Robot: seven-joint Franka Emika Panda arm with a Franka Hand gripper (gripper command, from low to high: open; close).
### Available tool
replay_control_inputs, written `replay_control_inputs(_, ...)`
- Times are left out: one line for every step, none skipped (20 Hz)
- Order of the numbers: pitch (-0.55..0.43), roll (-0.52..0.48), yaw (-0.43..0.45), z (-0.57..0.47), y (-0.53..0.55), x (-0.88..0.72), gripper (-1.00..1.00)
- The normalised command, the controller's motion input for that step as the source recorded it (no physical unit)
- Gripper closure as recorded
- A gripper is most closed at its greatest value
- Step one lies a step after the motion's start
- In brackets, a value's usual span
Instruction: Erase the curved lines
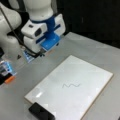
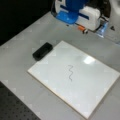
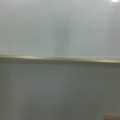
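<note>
The grey bench [image 1: 105, 52] fills both front views, with bare surface on every side of the whiteboard. The white rectangular whiteboard [image 1: 75, 75] lies flat on it, its tan edge showing along the lower-right side in a front view and along the lower-left side in a front view [image 2: 60, 96]. In the wrist view that edge [image 3: 60, 59] runs as a pale-gold line across the middle of the frame, whiteboard above, bench below.

The arm's white and blue tool [image 1: 50, 42] hangs above the bench at the upper left of a front view, and at the top centre of a front view [image 2: 67, 18], clear of the whiteboard; whether its jaws are open I cannot tell, and it holds nothing visible.

The black eraser block [image 1: 41, 112] sits at the whiteboard's lower-left corner, touching or just beside its edge [image 2: 42, 50].

The curve lines [image 1: 71, 85] sit unerased near the whiteboard's middle [image 2: 70, 73], well apart from the tool and eraser.
</note>
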Motion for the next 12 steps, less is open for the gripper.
replay_control_inputs(0.036,0.038,0.142,0.0,-0.4,0.18,-1.0)
replay_control_inputs(0.022,0.018,0.151,-0.02,-0.42,0.21,-1.0)
replay_control_inputs(0.01,-0.01,0.159,-0.04,-0.43,0.23,-1.0)
replay_control_inputs(0.009,-0.034,0.159,-0.06,-0.44,0.25,-1.0)
replay_control_inputs(0.015,-0.037,0.16,-0.07,-0.37,0.24,-1.0)
replay_control_inputs(0.113,-0.082,0.179,-0.07,-0.38,0.25,-1.0)
replay_control_inputs(0.143,-0.092,0.186,-0.07,-0.34,0.24,-1.0)
replay_control_inputs(0.17,-0.135,0.173,-0.08,-0.34,0.25,-1.0)
replay_control_inputs(0.174,-0.159,0.163,-0.09,-0.35,0.27,-1.0)
replay_control_inputs(0.171,-0.162,0.159,-0.09,-0.34,0.28,-1.0)
replay_control_inputs(0.162,-0.164,0.156,-0.09,-0.34,0.3,-1.0)
replay_control_inputs(0.156,-0.173,0.155,-0.07,-0.35,0.3,-1.0)
